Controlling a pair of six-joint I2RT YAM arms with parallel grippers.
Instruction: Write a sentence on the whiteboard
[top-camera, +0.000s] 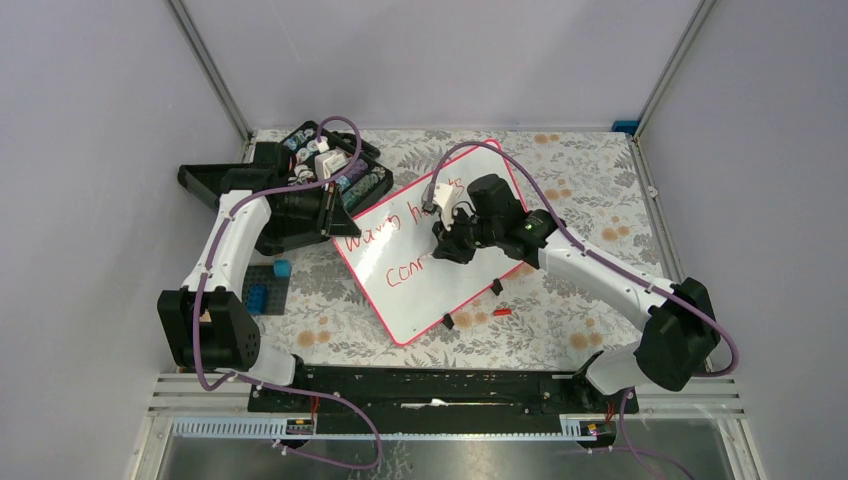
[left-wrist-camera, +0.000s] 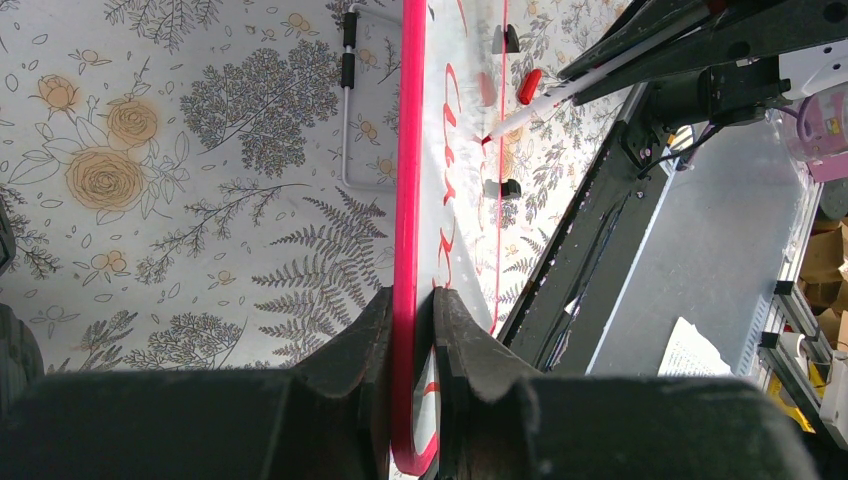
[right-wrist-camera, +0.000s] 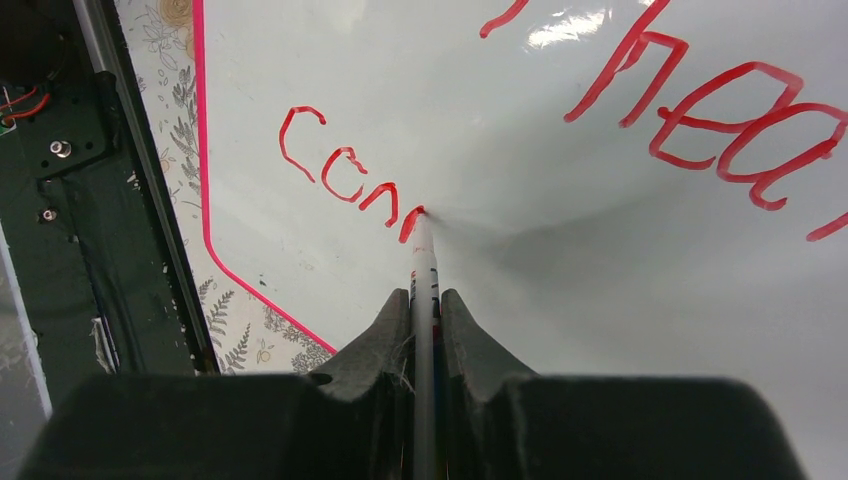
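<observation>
Pen down: the right gripper (right-wrist-camera: 425, 300) clamps the thin white red-tipped marker (right-wrist-camera: 423, 255), its tip touching the large white pink-rimmed whiteboard (right-wrist-camera: 560, 200) (lying askew on the floral table (top-camera: 560, 310)); the red handwritten sentence (right-wrist-camera: 345, 180) reads "con" on its second line; the left gripper (left-wrist-camera: 412, 300) pinches the board's rim.

The left tool (left-wrist-camera: 412, 300) has its jaws filled by the pink-red rim of the flat white whiteboard (top-camera: 420, 290). Beside and beyond this tool, an open black plastic case (top-camera: 300, 190) packed with small items blocks the way, and blue blocks on a dark base (top-camera: 258, 297) lie nearer its arm. The right tool (right-wrist-camera: 425, 300) pinches a thin white marker (right-wrist-camera: 423, 260), with bare board to the right of the tip. Further right, the floral-patterned table (top-camera: 600, 180) is open. Near that tool lie a small red cap (top-camera: 502, 312) and two small black clips (top-camera: 497, 287).
</observation>
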